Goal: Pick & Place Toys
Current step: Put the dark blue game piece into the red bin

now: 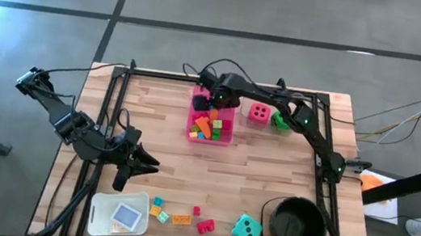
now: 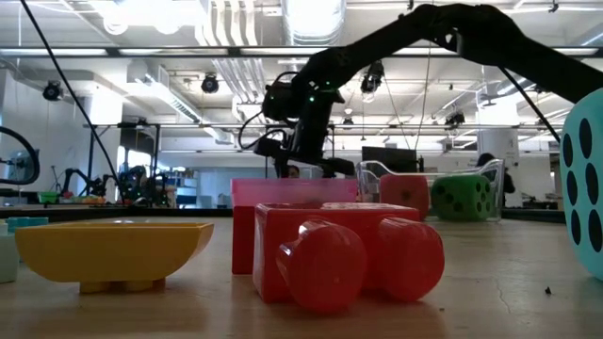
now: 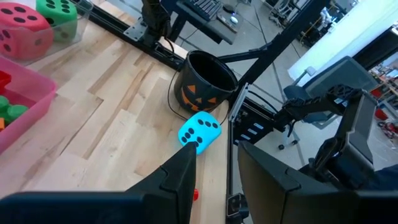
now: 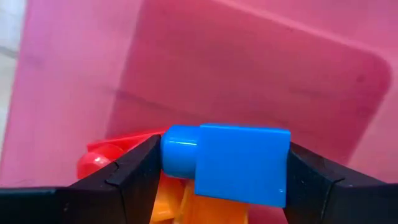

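Over the tray's (image 1: 224,138) far end, the right gripper (image 4: 221,163) is clamped on a blue brick (image 4: 233,162).
Bricks (image 1: 208,126) fill the tray at 12 o'clock on the table; the red die (image 1: 259,113) and green die (image 1: 280,120) sit at 1 o'clock. Teal die (image 1: 245,229), loose bricks (image 1: 180,214) and bucket (image 1: 295,224) lie from 6 to 5 o'clock. Left gripper (image 1: 145,163) hangs at 8 o'clock, fingers (image 3: 180,180) apart, holding nothing.

Bricks (image 1: 208,126) in tray (image 1: 227,139), dice (image 1: 259,113) beside.
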